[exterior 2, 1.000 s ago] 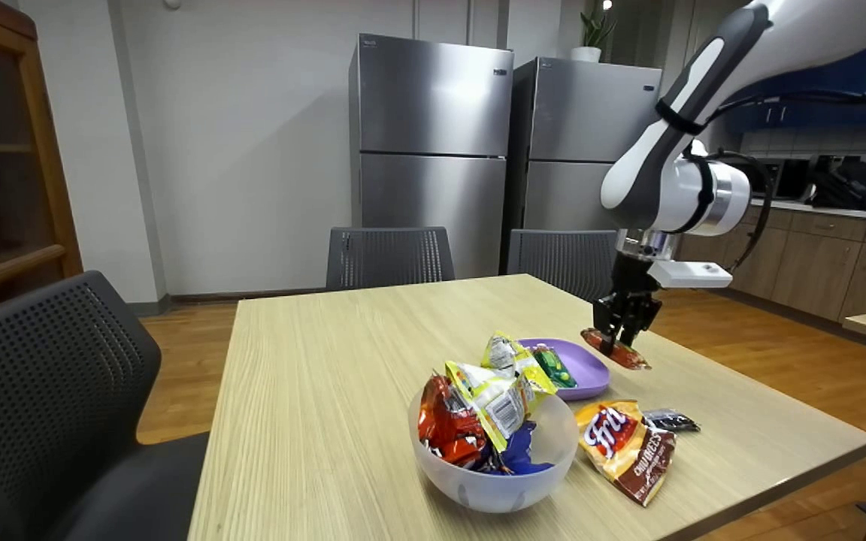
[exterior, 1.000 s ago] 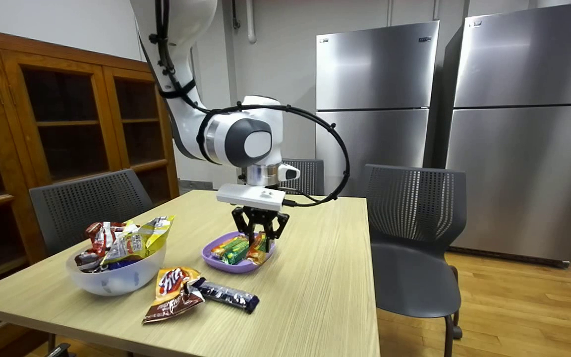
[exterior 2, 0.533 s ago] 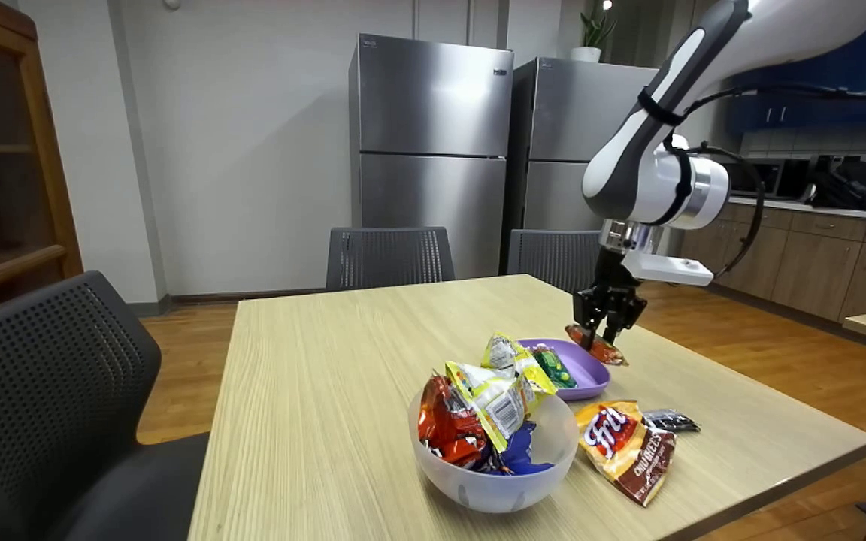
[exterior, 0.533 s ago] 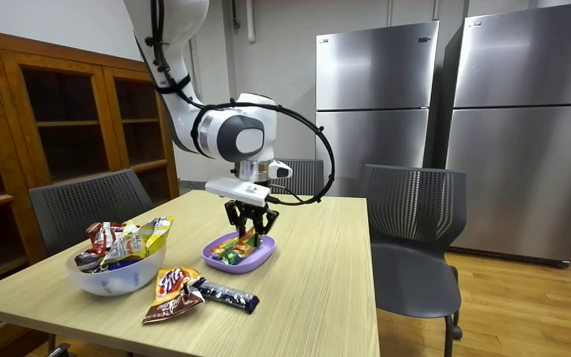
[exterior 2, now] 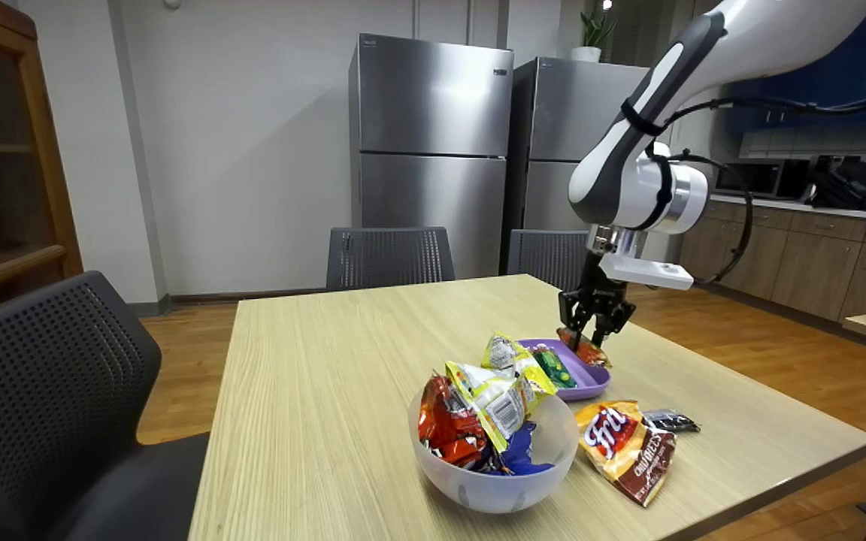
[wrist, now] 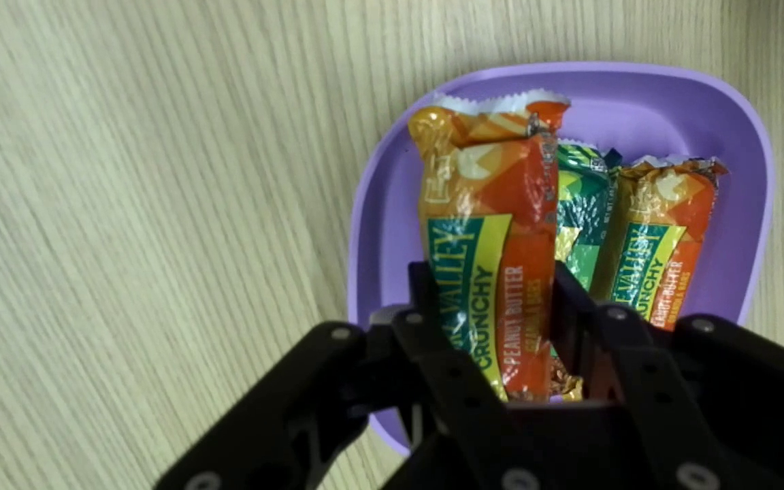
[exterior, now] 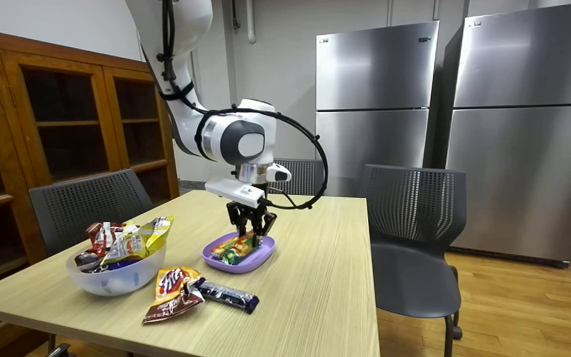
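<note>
Swinging further in than a second ago, the peanut butter granola bar (wrist: 491,204) is now held over the purple plate (wrist: 657,109), clasped by the gripper (wrist: 491,282), so the carry is judged nearly done.

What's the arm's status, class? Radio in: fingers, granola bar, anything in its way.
Fingers shut on peanut butter granola bar. Held over purple plate, contact unclear. Possible obstruction: green-wrapped bar and second peanut butter bar lying in plate.
</note>
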Robot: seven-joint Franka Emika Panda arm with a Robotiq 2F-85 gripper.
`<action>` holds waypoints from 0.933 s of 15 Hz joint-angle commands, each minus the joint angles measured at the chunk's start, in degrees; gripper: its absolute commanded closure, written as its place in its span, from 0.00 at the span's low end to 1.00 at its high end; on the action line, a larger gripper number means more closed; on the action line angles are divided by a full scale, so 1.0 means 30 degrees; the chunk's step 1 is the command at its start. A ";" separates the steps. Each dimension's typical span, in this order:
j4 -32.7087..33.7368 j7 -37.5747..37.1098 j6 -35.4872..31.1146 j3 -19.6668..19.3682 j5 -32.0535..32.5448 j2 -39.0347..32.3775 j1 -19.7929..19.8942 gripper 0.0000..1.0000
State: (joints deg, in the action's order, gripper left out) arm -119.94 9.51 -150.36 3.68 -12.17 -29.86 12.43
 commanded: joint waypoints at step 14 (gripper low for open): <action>0.0380 -0.0082 0.0487 -0.0297 0.0139 0.0014 -0.0165 0.00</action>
State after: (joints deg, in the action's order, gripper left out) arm -116.69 7.79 -149.92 3.01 -12.16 -33.10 11.76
